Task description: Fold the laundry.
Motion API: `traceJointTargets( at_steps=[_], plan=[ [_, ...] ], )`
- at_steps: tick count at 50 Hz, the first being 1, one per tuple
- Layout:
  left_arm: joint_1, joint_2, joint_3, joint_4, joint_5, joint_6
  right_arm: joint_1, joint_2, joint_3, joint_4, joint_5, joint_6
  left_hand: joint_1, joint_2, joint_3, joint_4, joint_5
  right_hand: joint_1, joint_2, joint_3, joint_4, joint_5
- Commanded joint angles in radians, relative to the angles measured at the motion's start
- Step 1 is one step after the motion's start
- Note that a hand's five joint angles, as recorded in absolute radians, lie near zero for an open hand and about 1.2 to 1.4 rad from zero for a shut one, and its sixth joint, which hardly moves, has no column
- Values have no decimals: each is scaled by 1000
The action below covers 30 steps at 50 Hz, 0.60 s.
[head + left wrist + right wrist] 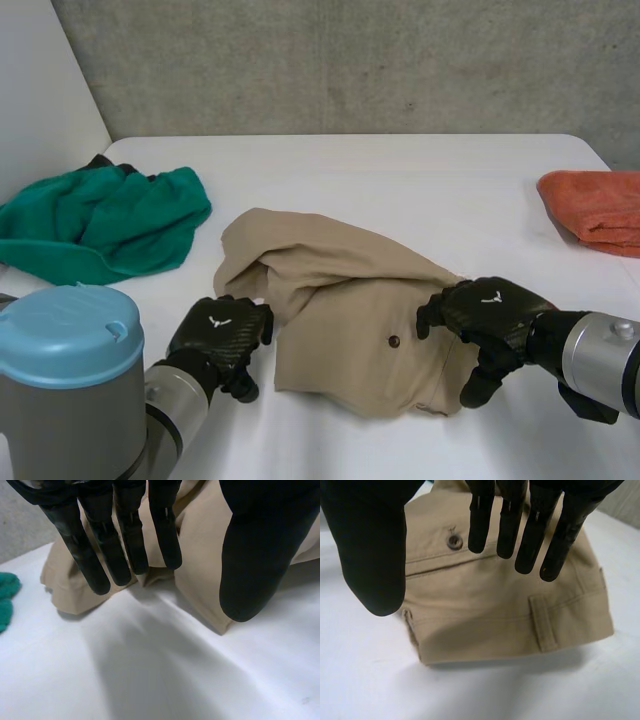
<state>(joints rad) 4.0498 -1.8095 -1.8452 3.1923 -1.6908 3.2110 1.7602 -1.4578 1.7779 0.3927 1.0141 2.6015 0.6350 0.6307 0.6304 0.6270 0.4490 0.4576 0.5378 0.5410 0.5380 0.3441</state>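
Tan trousers (pixel 340 310) lie between two open, empty hands: left hand (pixel 220 335) beside their left edge, right hand (pixel 490 315) over the waistband (pixel 520 630).

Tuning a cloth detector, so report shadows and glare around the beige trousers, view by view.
Head view: even light, no glare on the table, a thin shadow along the near edge of the beige trousers. Right wrist view: soft shadow on the table under the waistband. Left wrist view: creases between folds are shaded.
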Motion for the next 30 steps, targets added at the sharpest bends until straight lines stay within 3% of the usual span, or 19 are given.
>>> traceJointTargets(
  at_steps=[1,7,12,23,28,30],
  plan=[
    [-3,-100,35,18,69,-42,28,-47,28,-9,11,5,10,14,15,18,22,130,49,46,49,69],
    [-26,-171,86,60,71,-43,68,-16,75,-37,8,0,-49,-44,-44,-41,-37,-108,-188,-191,-188,-169],
    [-45,-232,132,101,68,-45,78,74,89,-118,61,11,-49,-44,-44,-41,-37,-202,-282,-285,-282,-263],
    [-58,-310,233,117,65,-45,127,174,84,-317,158,92,-14,-9,-9,-6,-2,-200,-280,-283,-280,-261],
    [-72,-350,279,123,63,-43,163,205,74,-374,193,132,183,187,187,191,194,-135,-215,-218,-215,-196],
    [-77,-369,302,132,63,-42,177,215,72,-397,208,140,359,363,363,367,370,-88,-168,-171,-169,-149]
  ],
)
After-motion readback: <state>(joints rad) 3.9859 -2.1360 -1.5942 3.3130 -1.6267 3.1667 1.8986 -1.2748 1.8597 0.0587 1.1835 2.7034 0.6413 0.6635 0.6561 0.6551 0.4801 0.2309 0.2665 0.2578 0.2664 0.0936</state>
